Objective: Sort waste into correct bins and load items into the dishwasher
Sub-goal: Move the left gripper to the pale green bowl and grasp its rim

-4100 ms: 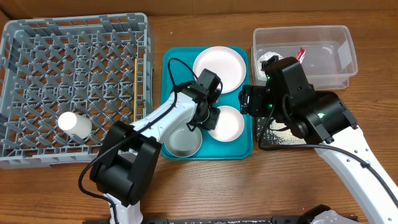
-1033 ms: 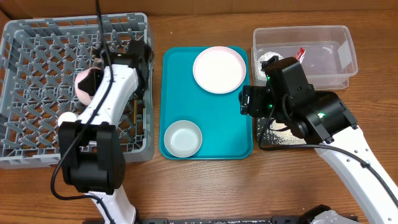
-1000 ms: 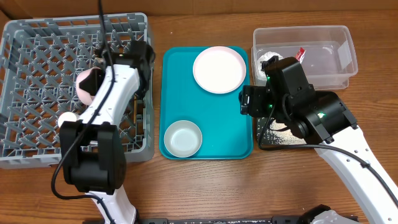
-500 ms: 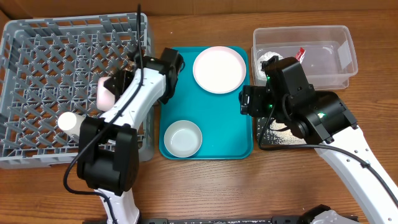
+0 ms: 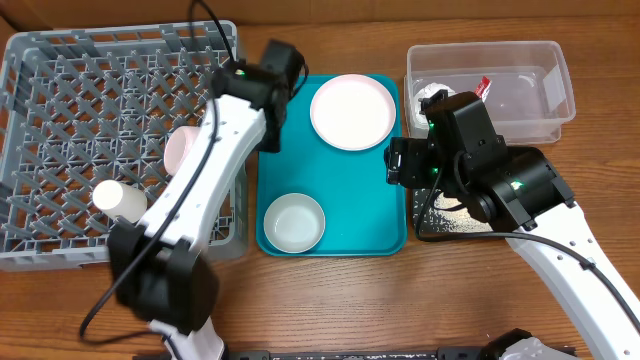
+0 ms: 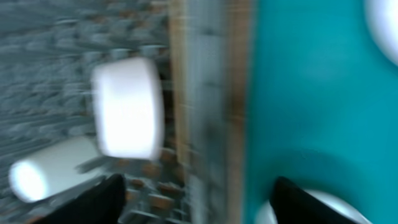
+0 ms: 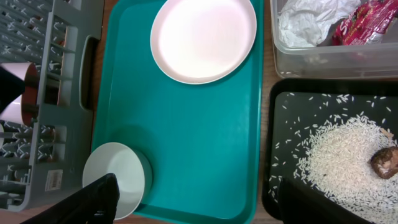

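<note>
A pale bowl (image 5: 180, 150) lies on its side in the grey dishwasher rack (image 5: 60, 80), close to the white cup (image 5: 118, 200). My left gripper (image 5: 270, 125) hangs open and empty above the rack's right wall; its view is blurred. On the teal tray (image 5: 360, 220) rest the round plate (image 5: 353, 111) and a second bowl (image 5: 294, 222). My right gripper (image 7: 208, 211) hovers open over the tray's right edge. The clear tub (image 7: 323, 59) holds the red wrapper (image 7: 367, 22) and paper wad (image 7: 308, 22). Rice (image 7: 342, 162) and a brown scrap (image 7: 385, 163) lie in the black tray (image 7: 286, 106). Chopsticks are hidden.
The rack's right wall (image 7: 68, 93) stands right beside the teal tray's left edge. The tub and the black tray (image 5: 440, 225) sit against the tray's right side, the latter largely under my right arm. Bare wooden table runs along the front.
My left gripper opened and let go of the bowl, which now lies in the rack. The left arm swung right, from over the rack toward the tray. The right arm stayed still.
</note>
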`<state>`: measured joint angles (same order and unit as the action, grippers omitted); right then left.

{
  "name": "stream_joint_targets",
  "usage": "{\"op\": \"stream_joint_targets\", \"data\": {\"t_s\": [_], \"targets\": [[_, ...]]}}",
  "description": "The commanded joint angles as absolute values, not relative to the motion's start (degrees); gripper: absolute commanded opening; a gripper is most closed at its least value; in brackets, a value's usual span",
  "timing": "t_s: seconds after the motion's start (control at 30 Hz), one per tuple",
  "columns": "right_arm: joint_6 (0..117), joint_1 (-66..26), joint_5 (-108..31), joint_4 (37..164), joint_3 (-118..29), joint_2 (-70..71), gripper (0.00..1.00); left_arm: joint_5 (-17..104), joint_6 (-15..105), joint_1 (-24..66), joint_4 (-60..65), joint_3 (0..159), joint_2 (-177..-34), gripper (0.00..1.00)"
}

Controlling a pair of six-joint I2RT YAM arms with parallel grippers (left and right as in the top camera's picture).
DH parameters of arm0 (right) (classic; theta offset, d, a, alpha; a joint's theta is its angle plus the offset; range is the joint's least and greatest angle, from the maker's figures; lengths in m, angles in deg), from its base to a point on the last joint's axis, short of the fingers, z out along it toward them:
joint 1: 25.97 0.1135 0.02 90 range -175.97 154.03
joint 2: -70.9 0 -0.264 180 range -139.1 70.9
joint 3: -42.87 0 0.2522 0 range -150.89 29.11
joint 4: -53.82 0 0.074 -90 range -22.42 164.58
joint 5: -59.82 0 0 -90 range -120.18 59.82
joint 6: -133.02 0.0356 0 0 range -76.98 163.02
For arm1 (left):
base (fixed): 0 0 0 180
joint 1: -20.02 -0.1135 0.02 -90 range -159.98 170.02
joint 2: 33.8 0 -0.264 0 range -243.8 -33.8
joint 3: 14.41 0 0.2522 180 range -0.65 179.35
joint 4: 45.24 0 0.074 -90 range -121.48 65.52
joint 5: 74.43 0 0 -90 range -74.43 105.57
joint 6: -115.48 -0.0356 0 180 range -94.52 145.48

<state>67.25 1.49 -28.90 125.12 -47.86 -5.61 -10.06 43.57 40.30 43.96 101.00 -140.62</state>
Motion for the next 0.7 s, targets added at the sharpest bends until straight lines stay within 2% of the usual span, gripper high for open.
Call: {"op": "stream_joint_targets", "data": {"t_s": [0.0,0.07,0.23,0.43,0.67], "targets": [[67.5,1.4,-29.0,124.8,-48.2,-5.6,0.83,16.1,35.8,40.7,47.2,103.4,-134.7,0.62],[67.5,1.4,-29.0,124.9,-48.2,-5.6,0.83,18.3,37.1,40.7,50.9,103.4,-134.6,0.56],[67.5,1.4,-29.0,124.9,-48.2,-5.6,0.83,18.1,41.6,40.7,54.3,96.9,-134.7,0.55],[67.5,1.4,-29.0,124.8,-48.2,-5.6,0.83,18.0,44.8,41.2,44.9,81.7,-134.7,0.48],[67.5,1.4,-29.0,124.8,-48.2,-5.6,0.83,8.7,48.6,41.5,32.0,68.6,-134.7,0.45]]}}
